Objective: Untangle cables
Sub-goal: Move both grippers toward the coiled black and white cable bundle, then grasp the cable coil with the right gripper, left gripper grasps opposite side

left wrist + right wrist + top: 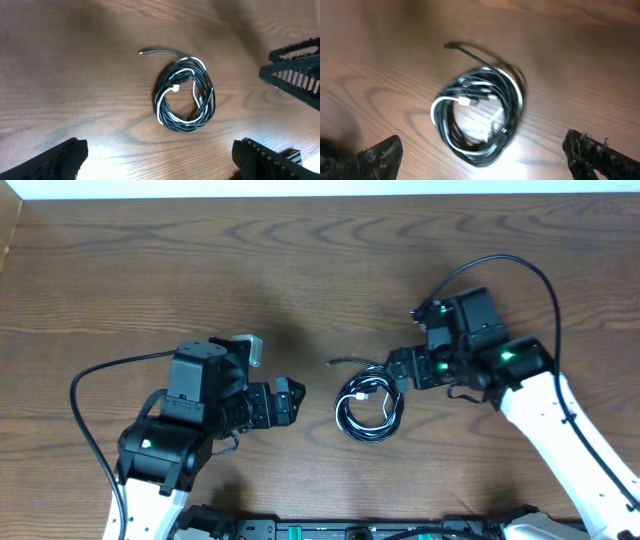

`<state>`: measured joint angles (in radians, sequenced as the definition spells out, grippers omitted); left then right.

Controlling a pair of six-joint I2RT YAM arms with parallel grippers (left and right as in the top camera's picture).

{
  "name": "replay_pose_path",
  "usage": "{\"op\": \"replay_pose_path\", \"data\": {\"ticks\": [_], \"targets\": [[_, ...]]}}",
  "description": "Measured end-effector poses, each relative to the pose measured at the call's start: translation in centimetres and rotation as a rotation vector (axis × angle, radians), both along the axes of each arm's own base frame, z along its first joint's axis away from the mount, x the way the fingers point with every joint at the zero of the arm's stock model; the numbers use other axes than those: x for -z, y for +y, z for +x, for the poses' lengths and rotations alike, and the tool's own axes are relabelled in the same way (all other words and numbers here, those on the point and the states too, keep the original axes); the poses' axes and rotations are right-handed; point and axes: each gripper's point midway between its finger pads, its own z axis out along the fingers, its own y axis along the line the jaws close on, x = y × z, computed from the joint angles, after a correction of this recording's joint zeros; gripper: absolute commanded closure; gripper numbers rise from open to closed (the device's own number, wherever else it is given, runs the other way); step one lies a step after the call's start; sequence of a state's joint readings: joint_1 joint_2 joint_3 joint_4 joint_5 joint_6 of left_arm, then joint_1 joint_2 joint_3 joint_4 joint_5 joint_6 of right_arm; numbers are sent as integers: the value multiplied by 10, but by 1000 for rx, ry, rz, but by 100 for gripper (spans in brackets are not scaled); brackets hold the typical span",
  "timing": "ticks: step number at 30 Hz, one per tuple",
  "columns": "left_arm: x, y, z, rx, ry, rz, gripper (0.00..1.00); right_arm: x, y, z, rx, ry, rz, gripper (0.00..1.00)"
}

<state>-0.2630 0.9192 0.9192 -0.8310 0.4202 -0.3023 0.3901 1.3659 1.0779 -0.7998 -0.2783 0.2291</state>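
Note:
The cables (369, 406) lie in one tangled coil on the wooden table, black cords with a white one wound among them and a black plug end sticking out to the upper left. The coil also shows in the left wrist view (185, 97) and the right wrist view (479, 117). My left gripper (292, 402) is open and empty, left of the coil with a gap between. My right gripper (398, 370) is open and empty, at the coil's upper right edge; its fingers (482, 157) hover well above the table.
The wooden table (300, 270) stretches bare toward the back. Thick black leads (500, 265) run from the arm bases. My right gripper shows in the left wrist view (295, 75) at the right edge.

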Motion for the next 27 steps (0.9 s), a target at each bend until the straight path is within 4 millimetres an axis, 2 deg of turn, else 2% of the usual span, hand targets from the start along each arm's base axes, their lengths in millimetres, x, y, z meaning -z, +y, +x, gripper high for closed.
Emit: {"op": "replay_pose_path", "data": {"ticks": [2, 4, 5, 8, 12, 17, 21, 23, 24, 27], "targets": [[0, 0, 0, 1, -1, 0, 2, -2, 9, 3, -10, -25, 19, 1], [0, 0, 0, 4, -3, 2, 10, 3, 15, 4, 7, -30, 39, 1], [0, 0, 0, 9, -6, 5, 11, 9, 17, 5, 29, -27, 51, 1], [0, 0, -1, 13, -6, 8, 11, 42, 15, 1, 147, 41, 79, 1], [1, 0, -1, 14, -3, 10, 10, 81, 3, -9, 330, 142, 86, 1], [1, 0, -1, 14, -3, 10, 10, 88, -3, -10, 446, 179, 93, 1], [1, 0, -2, 14, -3, 11, 9, 91, -7, -14, 465, 201, 74, 1], [1, 0, -1, 14, -3, 10, 9, 95, -11, -21, 470, 229, 49, 2], [1, 0, -1, 14, -3, 10, 9, 97, -13, -26, 470, 247, 39, 6], [1, 0, -1, 14, -3, 10, 9, 100, -12, -36, 453, 292, 31, 6]]}}
